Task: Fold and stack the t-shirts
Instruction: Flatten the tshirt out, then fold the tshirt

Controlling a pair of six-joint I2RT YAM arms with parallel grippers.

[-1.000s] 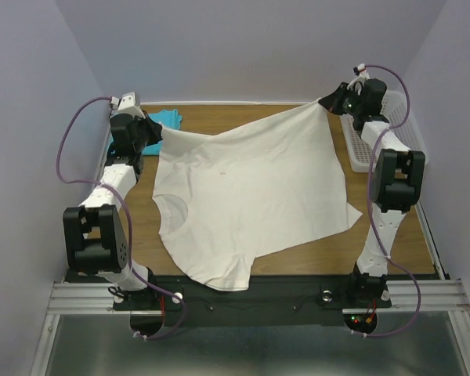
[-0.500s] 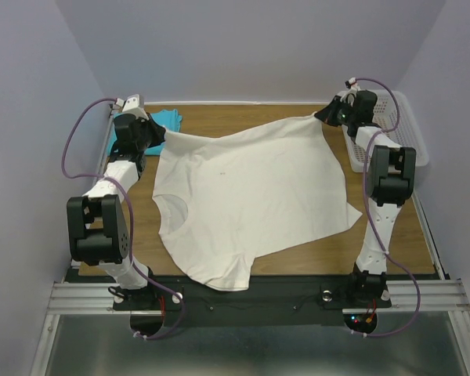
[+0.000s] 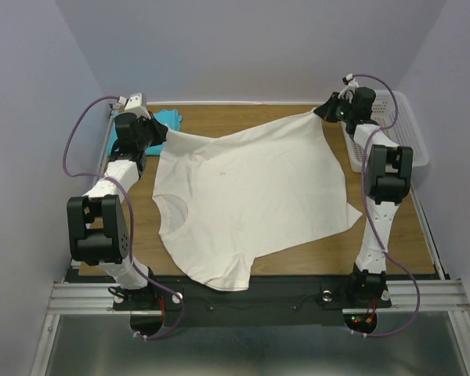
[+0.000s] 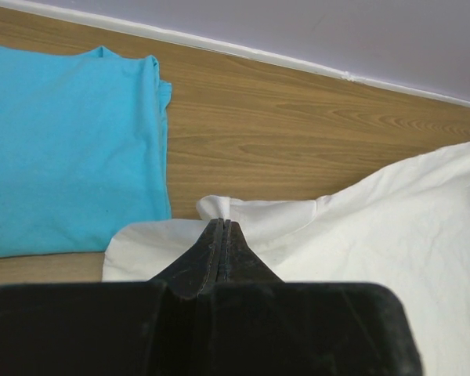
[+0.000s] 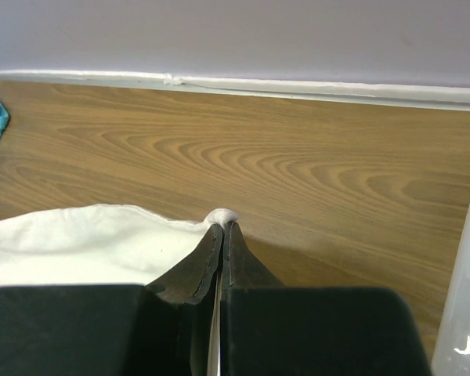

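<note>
**Both grippers pinch the far corners of the cream shirt**

The large cream cotton t-shirt lies spread over the middle of the wooden worktop, and its near part reaches over the near edge. The left gripper has its jaws pressed together on one far corner of this shirt, close to the far left corner of the worktop. The right gripper pinches the other far corner in the same way, close to the far right corner. A small fold of cloth shows at its tips.

The folded turquoise blue t-shirt lies flat at the far left corner, just beside the left gripper. The white perforated plastic basket stands along the right edge, at its far end. A tiny mark on the cream cloth is too small to read.
</note>
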